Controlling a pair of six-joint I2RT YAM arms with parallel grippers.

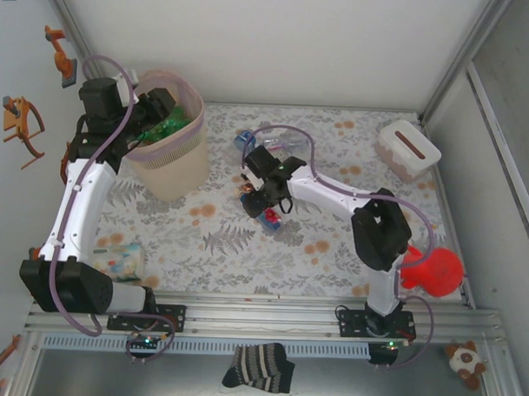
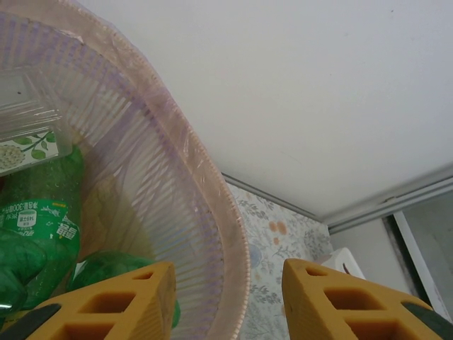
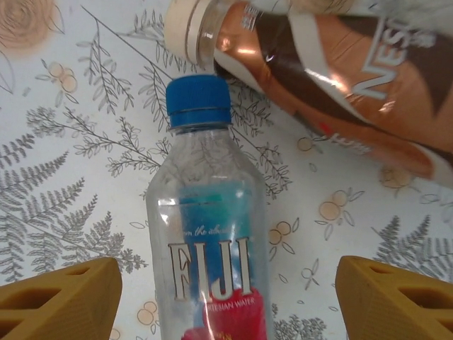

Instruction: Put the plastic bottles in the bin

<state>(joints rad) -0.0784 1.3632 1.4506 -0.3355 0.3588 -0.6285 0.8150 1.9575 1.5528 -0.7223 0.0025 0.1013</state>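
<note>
Right wrist: right hand (image 3: 226, 290) is straddling the blue-capped Fiji bottle (image 3: 209, 234) on the counter (image 3: 71, 142), fingers wide, not gripping; brown bottle (image 3: 340, 78) is lying beside it. Left wrist: left hand (image 2: 228, 290) is hovering open, empty, over the bin (image 2: 212, 212) rim; green bottles (image 2: 39, 227) are sitting inside.

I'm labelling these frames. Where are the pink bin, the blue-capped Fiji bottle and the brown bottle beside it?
Pink bin (image 1: 171, 176): top external view, on its outer wall.
Blue-capped Fiji bottle (image 3: 209, 265): right wrist view, on its label.
Brown bottle (image 3: 333, 78): right wrist view, on its brown label.
</note>
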